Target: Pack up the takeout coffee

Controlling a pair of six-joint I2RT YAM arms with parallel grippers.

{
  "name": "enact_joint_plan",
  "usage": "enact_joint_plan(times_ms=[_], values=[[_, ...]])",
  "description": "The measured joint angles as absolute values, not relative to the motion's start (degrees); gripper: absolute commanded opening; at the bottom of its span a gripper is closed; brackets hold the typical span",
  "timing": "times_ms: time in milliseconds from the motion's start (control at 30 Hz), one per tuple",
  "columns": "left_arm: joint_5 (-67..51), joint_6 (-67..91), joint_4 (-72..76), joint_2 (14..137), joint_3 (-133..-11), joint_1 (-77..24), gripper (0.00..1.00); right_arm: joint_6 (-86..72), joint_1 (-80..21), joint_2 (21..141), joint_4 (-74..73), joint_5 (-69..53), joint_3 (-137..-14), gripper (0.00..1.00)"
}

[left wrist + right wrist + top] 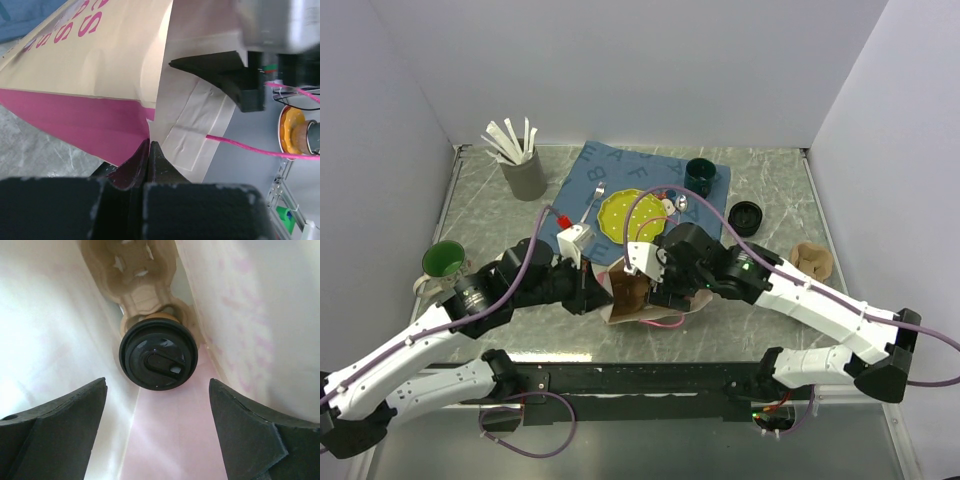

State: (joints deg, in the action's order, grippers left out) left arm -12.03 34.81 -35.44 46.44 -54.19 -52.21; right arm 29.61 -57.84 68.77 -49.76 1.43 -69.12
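The takeout coffee [158, 354] shows its round black lid and a strip of tan rim. It sits in a tan cardboard cup carrier [131, 270] deep inside the paper bag [55, 325]. My right gripper [158, 381] is inside the bag mouth, open wide, its fingers apart from the cup and nearer the camera. From above, the cream and pink bag [630, 295] lies between both arms, and the cup is hidden there. My left gripper [149, 142] is shut on the bag [100, 75] at its edge, where the pink panel meets the cream one.
A blue cloth [620, 170] holds a yellow plate [625, 212] and a dark green mug [701, 174]. A loose black lid [746, 216] and a tan paper item [812, 262] lie to the right. A grey holder of white sticks [523, 172] and a green cup [443, 260] stand on the left.
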Motion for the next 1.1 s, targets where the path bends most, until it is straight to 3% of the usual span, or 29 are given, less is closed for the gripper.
enact_joint_plan(times_ms=[367, 633, 933, 967, 1100], values=[[-12.49, 37.36, -39.16, 50.15, -57.58, -52.21, 0.01, 28.91, -57.84, 67.7, -55.77, -3.92, -75.18, 0.74], [-10.57, 40.21, -42.54, 52.23, -62.22, -51.88, 0.12, 26.89, -57.84, 68.38, -56.84, -5.85, -81.52, 0.66], [-6.13, 41.74, -47.13, 55.05, -66.24, -51.37, 0.37, 24.53, -57.84, 70.43, -56.64, -5.98, -85.21, 0.64], [-5.72, 41.78, -47.77, 55.16, -66.78, -51.33, 0.47, 24.36, -57.84, 70.72, -56.51, -5.89, -85.89, 0.64], [-3.66, 42.04, -48.93, 55.46, -69.08, -51.29, 0.66, 23.59, -57.84, 71.35, -56.01, -5.41, -87.61, 0.64]])
